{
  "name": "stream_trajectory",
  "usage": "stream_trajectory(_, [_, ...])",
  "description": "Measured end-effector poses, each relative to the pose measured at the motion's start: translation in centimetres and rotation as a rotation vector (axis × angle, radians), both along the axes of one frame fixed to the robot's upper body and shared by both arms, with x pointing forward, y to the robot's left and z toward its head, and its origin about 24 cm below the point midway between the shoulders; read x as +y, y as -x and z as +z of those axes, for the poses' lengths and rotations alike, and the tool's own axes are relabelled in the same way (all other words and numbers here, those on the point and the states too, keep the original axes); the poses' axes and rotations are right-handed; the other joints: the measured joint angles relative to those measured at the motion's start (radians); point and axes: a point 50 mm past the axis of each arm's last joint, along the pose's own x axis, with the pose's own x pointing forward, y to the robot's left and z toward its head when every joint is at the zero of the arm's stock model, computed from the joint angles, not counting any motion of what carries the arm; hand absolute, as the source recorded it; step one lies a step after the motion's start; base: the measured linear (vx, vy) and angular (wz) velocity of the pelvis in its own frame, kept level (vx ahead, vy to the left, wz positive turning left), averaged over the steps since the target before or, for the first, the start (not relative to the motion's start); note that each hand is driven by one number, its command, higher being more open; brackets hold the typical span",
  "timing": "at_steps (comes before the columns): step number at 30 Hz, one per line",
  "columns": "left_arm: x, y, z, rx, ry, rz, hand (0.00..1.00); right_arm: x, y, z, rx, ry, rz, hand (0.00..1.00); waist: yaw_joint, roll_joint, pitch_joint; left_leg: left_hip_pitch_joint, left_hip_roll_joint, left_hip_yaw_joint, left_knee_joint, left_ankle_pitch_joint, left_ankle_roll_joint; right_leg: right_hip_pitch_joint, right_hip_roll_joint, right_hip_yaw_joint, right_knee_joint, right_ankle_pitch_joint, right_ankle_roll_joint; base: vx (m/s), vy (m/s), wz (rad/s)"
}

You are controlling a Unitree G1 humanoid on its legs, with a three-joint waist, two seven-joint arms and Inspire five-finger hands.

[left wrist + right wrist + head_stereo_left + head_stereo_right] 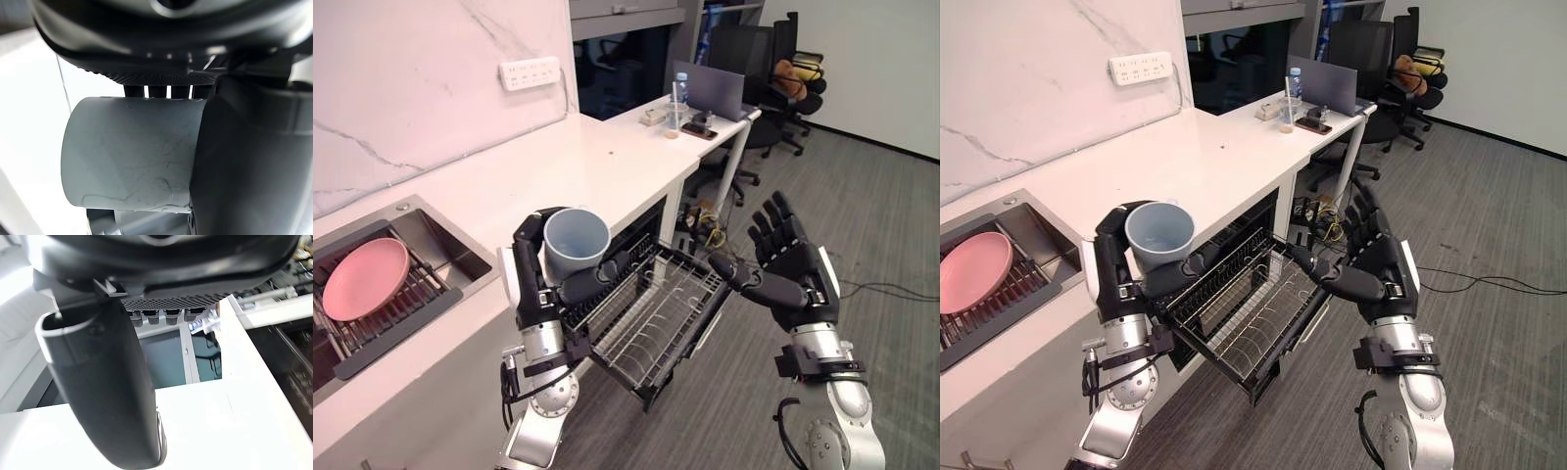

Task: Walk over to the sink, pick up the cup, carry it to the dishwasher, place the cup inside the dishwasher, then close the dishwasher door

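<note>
A grey-blue cup sits upright in my left hand, whose fingers and thumb curl round its wall; the left wrist view shows the cup close against the palm. The hand holds it above the near-left corner of the pulled-out dishwasher rack, a dark wire basket sticking out from under the white counter. My right hand hovers to the right of the rack with straight, spread fingers and holds nothing.
The steel sink at the left holds a pink plate on a rack. White counter runs back to a desk with a laptop and bottle. Office chairs stand behind; grey floor lies to the right.
</note>
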Motion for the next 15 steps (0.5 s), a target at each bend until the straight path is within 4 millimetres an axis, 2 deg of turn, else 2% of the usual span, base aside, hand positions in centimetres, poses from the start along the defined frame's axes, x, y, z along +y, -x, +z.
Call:
stream_trajectory(5, [-1.0, -0.2, -1.6, 0.067, -0.062, -0.006, 0.0, 2.0, -0.7, 0.6, -0.04, 0.011, 0.143, 1.0, -0.009, 0.0, -0.003, 0.004, -0.004, -0.004, -0.007, 0.002, 0.003, 0.006, -0.002, -0.006, -0.006, 0.001, 0.002, -0.01, -0.006, 0.02])
stream_trajectory(8, [-2.2, 0.0, -1.7, 0.063, -0.103, -0.051, 0.0, 3.2, -0.7, 0.5, -0.042, 0.024, 0.218, 1.0, -0.008, 0.003, -0.009, 0.004, -0.009, -0.018, -0.015, 0.009, 0.008, 0.012, -0.005, -0.019, -0.011, 0.002, 0.003, -0.03, -0.02, 0.12])
stream_trajectory(12, [-2.9, 0.1, -1.8, 0.063, -0.12, -0.08, 0.0, 4.2, -0.7, 0.4, -0.044, 0.033, 0.29, 1.0, -0.007, 0.018, -0.038, 0.005, -0.017, -0.03, -0.034, 0.022, 0.011, 0.012, -0.008, -0.03, -0.012, 0.004, 0.006, -0.03, -0.009, 0.1])
stream_trajectory(15, [-3.3, 0.2, -1.9, 0.063, -0.136, -0.093, 0.0, 5.2, -0.6, 0.3, -0.04, 0.042, 0.348, 1.0, -0.007, 0.02, -0.051, 0.005, -0.019, -0.036, -0.04, 0.028, 0.012, 0.012, -0.009, -0.033, -0.012, 0.005, 0.007, -0.04, -0.012, 0.06])
